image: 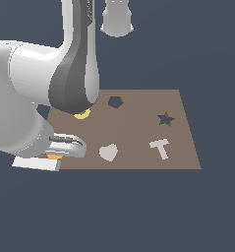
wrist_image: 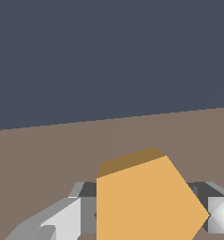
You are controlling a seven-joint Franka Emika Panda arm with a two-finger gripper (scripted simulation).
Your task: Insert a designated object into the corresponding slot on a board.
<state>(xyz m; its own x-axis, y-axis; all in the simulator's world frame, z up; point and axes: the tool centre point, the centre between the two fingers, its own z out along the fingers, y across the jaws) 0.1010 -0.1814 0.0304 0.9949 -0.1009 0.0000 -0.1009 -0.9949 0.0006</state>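
Observation:
The designated object [wrist_image: 146, 201], a flat orange pentagon block, fills the space between my two fingers [wrist_image: 62, 220] in the wrist view, and both pads touch its sides. In the exterior view only a sliver of the orange block [image: 53, 157] shows under my gripper [image: 56, 155], at the near corner of the brown board [image: 138, 130] on the exterior view's left. The slot [image: 115, 102], a dark pentagon cutout, lies near the board's far edge, well away from the gripper. The board [wrist_image: 48, 159] runs beneath the block.
On the board lie a pale grey heart [image: 108, 152], a pale T piece [image: 160, 148] and a dark star cutout [image: 165, 118]. A yellow ring [image: 82, 114] is partly hidden by my arm [image: 74, 74], which also covers the board's left part.

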